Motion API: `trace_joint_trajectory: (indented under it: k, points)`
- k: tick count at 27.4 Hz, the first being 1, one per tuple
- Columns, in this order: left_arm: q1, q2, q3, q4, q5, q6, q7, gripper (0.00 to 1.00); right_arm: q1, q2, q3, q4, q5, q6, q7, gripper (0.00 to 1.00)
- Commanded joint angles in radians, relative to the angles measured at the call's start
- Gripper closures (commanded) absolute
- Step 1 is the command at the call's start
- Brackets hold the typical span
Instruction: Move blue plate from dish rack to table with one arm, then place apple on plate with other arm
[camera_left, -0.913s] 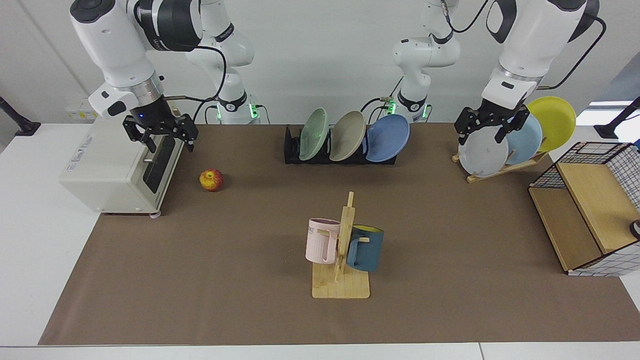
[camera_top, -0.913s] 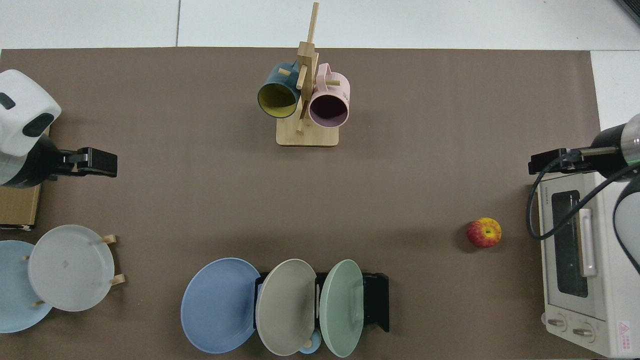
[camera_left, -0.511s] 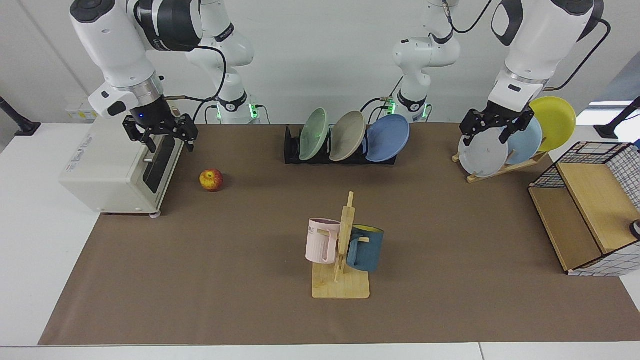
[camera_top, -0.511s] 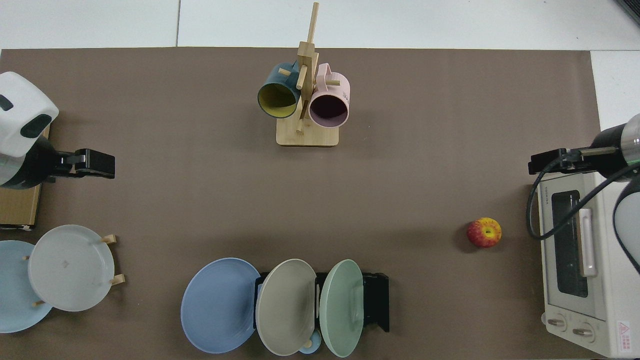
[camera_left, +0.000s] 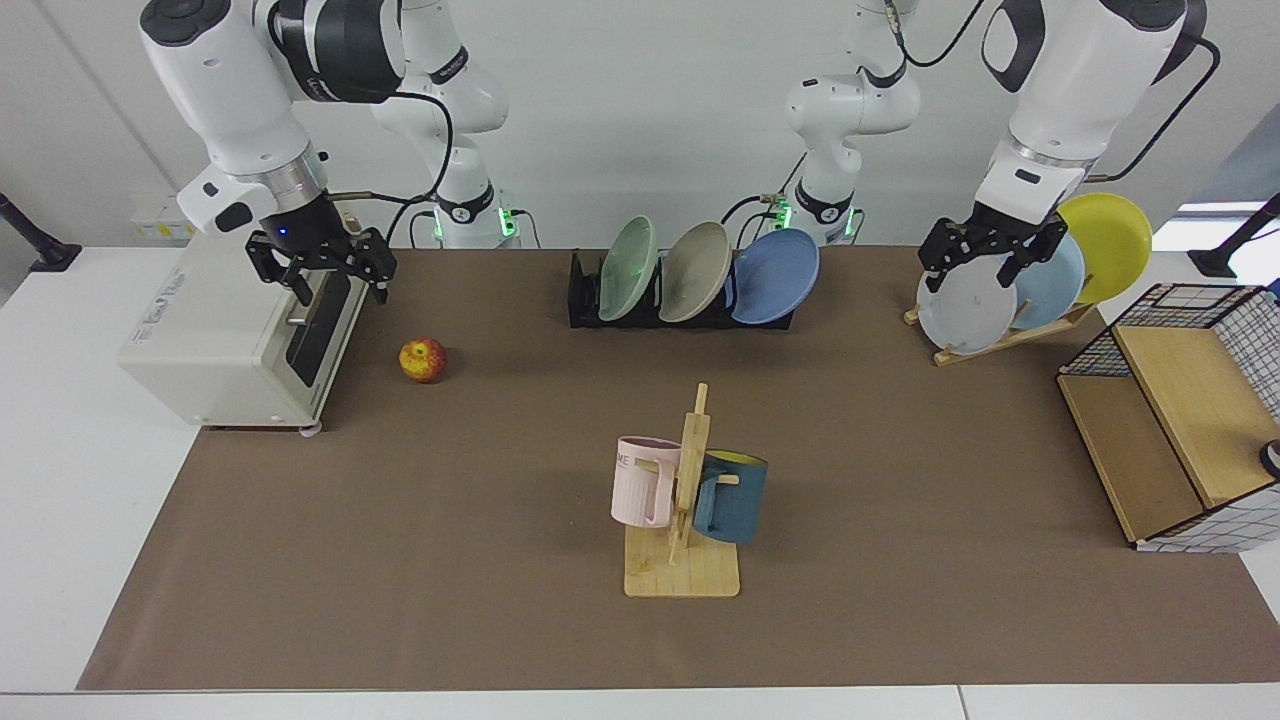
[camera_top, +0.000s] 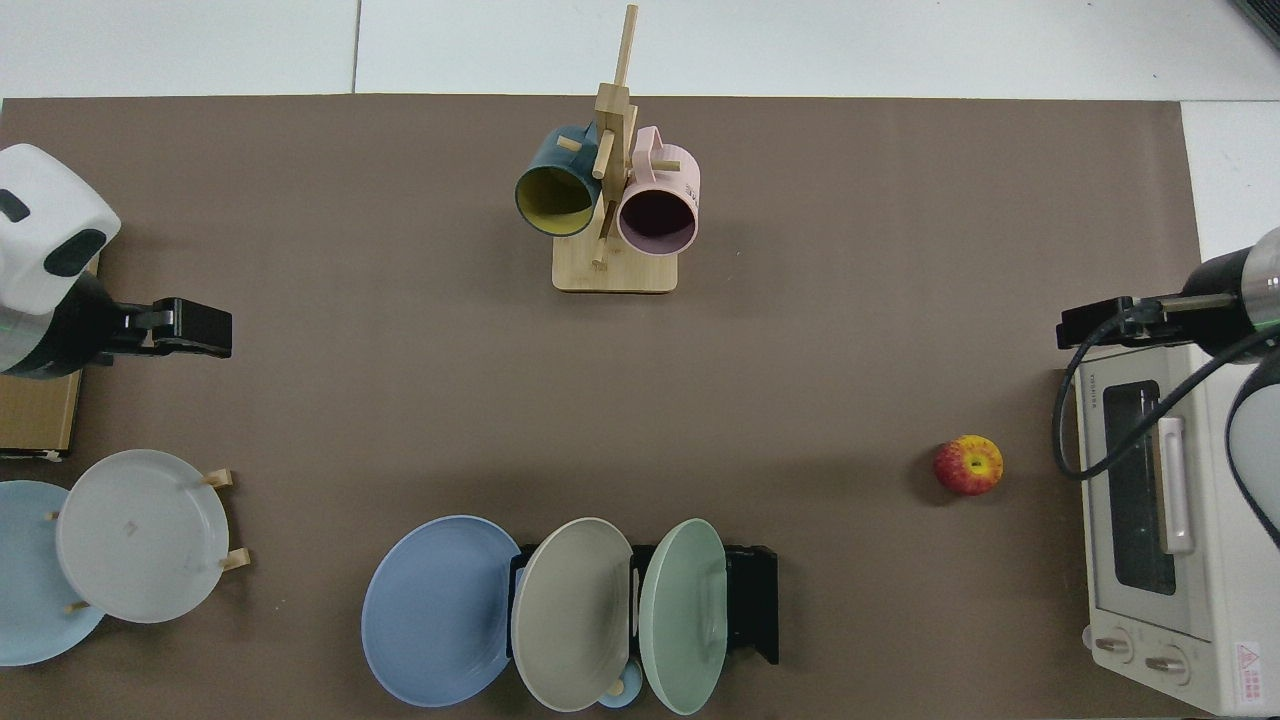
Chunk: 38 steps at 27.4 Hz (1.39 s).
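Observation:
The blue plate (camera_left: 775, 275) (camera_top: 440, 610) leans in the black dish rack (camera_left: 585, 300) (camera_top: 755, 600), at its end nearest the left arm. On the brown mat of the table (camera_left: 450, 560) lies the apple (camera_left: 422, 360) (camera_top: 968, 465), beside a toaster oven. My left gripper (camera_left: 968, 278) (camera_top: 195, 330) hangs open and empty in front of the wooden plate stand, well away from the rack. Above the oven's door, my right gripper (camera_left: 342, 290) (camera_top: 1095, 325) is open and empty, a short way from the apple.
A beige plate (camera_left: 695, 270) and a green plate (camera_left: 627, 268) share the rack. The wooden stand (camera_left: 1000, 340) holds grey, pale blue and yellow plates. A mug tree (camera_left: 683, 500) stands mid-table, the toaster oven (camera_left: 230, 340) beside the right arm, and a wire-and-wood shelf (camera_left: 1180, 420) beside the left arm.
The left gripper has not moved, still open. The right arm, apple and plates have not moved.

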Motion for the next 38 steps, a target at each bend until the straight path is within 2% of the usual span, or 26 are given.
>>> trace_joint_trajectory:
  k: [1, 5, 8, 10, 13, 19, 21, 25, 28, 30, 38]
  points:
    - [0.003, -0.026, -0.006, -0.029, -0.005, 0.0, 0.008, 0.0, -0.004, -0.021, 0.002, -0.025, 0.008, 0.018, -0.008, 0.0]
    - [-0.005, -0.049, -0.013, -0.064, 0.015, 0.0, 0.008, 0.0, -0.004, -0.021, 0.002, -0.025, 0.008, 0.018, -0.008, 0.0]
    - [-0.005, -0.086, -0.067, -0.124, 0.104, 0.008, -0.01, 0.0, -0.004, -0.021, 0.002, -0.025, 0.008, 0.018, -0.008, 0.0]
    - [-0.005, -0.127, -0.11, -0.182, 0.181, 0.011, -0.038, 0.0, -0.004, -0.021, 0.002, -0.025, 0.008, 0.018, -0.008, 0.0]
    - [-0.005, -0.199, -0.17, -0.271, 0.233, 0.016, -0.122, 0.0, -0.004, -0.021, 0.002, -0.025, 0.008, 0.018, -0.008, 0.0]
    - [-0.007, -0.334, -0.286, -0.449, 0.265, 0.031, -0.231, 0.0, -0.004, -0.021, 0.002, -0.025, 0.008, 0.018, -0.008, 0.0]
    - [-0.007, -0.374, -0.348, -0.53, 0.276, 0.072, -0.306, 0.0, -0.004, -0.021, 0.002, -0.025, 0.008, 0.018, -0.008, 0.0]
    - [-0.023, -0.466, -0.371, -0.65, 0.272, 0.128, -0.366, 0.0, -0.004, -0.021, 0.002, -0.025, 0.008, 0.018, -0.008, 0.0]
    - [-0.045, -0.486, -0.398, -0.716, 0.276, 0.138, -0.394, 0.0, -0.004, -0.021, 0.002, -0.025, 0.008, 0.018, -0.008, 0.0]
    - [-0.036, -0.486, -0.441, -0.756, 0.272, 0.169, -0.452, 0.0, -0.004, -0.021, 0.002, -0.025, 0.008, 0.016, -0.008, 0.0]
    - [-0.053, -0.482, -0.464, -0.834, 0.256, 0.198, -0.562, 0.0, -0.004, -0.021, 0.002, -0.025, 0.008, 0.018, -0.008, 0.0]
